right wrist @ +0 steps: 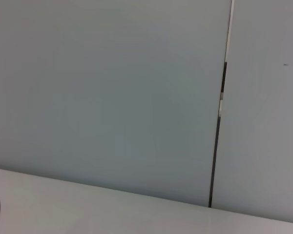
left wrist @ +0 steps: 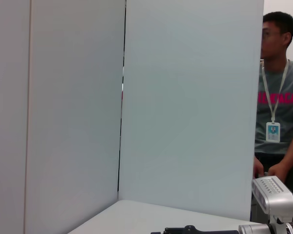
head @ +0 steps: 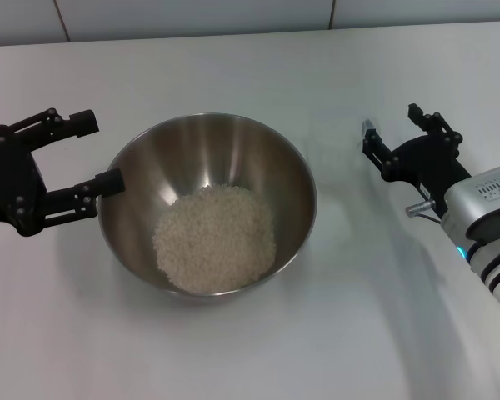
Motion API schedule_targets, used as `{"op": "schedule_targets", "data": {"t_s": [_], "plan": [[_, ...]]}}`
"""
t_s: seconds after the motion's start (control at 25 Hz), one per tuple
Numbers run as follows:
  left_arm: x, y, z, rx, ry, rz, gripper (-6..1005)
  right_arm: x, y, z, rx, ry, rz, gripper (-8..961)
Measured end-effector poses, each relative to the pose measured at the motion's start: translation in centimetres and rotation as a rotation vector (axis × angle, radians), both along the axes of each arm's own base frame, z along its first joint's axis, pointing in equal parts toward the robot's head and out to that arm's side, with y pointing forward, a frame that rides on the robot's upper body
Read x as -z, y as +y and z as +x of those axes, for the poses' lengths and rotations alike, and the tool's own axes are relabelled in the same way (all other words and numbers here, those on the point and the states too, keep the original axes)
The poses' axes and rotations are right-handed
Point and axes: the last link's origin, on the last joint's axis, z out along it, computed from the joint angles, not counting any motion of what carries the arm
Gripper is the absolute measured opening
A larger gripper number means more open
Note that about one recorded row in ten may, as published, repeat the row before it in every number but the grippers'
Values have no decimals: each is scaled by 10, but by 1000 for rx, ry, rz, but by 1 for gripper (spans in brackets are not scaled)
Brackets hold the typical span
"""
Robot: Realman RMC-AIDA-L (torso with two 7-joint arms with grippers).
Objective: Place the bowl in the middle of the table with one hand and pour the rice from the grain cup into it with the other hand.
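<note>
While rice (head: 216,239) covers the bottom of the bowl (head: 207,150), left gripper (head: 95,152) flanks its rim.

1. Grey T-shirt (left wrist: 279,105) of the man standing at the far right in the left wrist view: pink chest lettering, partly hidden by his lanyard, not legible.
2. Badge (left wrist: 272,132) on that lanyard: print too small to read.

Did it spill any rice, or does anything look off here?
No spill shows: the rice sits in the bowl, and the table around it looks clean. One oddity: no grain cup is in view. Both the left hand and right hand are open and hold nothing.
</note>
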Motion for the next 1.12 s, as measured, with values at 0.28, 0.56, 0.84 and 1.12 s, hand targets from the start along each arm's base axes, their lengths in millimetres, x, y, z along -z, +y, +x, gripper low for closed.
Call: {"op": "schedule_targets", "data": {"t_s": [0.28, 0.56, 0.84, 1.12], "plan": [[0, 0, 0, -1, 1, 1, 812, 1, -4, 3, 9, 3, 0, 702], [1, -1, -1, -5, 2, -3, 813, 11, -23, 2, -12, 11, -39, 715], [1, -4, -3, -8, 1, -8, 813, 10, -47, 2, -65, 32, -12, 715], [1, -6, -4, -7, 1, -15, 812, 5, -83, 3, -139, 145, -10, 715]]}}
